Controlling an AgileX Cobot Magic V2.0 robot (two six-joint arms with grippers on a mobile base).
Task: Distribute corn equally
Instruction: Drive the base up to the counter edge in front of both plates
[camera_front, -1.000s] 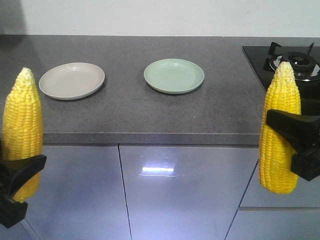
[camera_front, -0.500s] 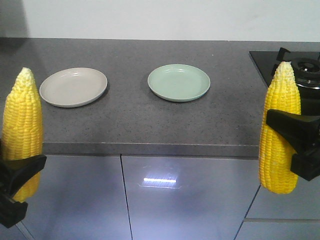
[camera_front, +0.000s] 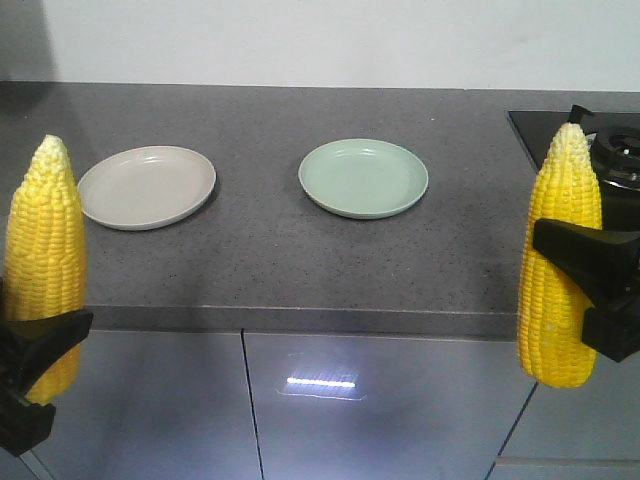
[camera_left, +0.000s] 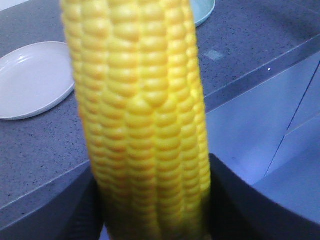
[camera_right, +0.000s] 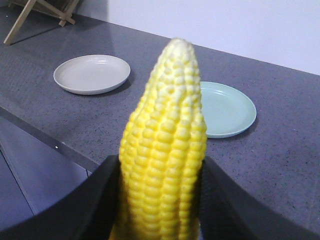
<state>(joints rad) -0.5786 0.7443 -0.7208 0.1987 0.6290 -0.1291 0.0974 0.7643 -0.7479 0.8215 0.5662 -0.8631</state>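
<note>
While both plates sit bare, I judge this as the carry stage: each arm has a cob and nothing is placed yet. Left gripper (camera_front: 40, 350) is clamped round the lower part of the left cob (camera_front: 45, 260), which stands upright, pale tip up, out in front of the counter (camera_front: 270, 270) edge, not over it. Right gripper (camera_front: 565, 285) grips the right cob (camera_front: 565, 190) about mid-length, also upright and tip up; from the front it lines up with the stove (camera_front: 615, 150) corner. Wrist views agree: black fingers press on both sides of each cob. Beige plate (camera_front: 147, 186) and green plate (camera_front: 363, 178) lie side by side on the counter, apart from each other and well away from both cobs. Next move, as I see it: keep moving my body closer to the counter with both arms held still, then left cob to the beige plate, right cob to the green one. Tip each cob flat and low over its plate, then let go, so it doesn't roll off the shallow rim. One cob per plate makes it even.
</note>
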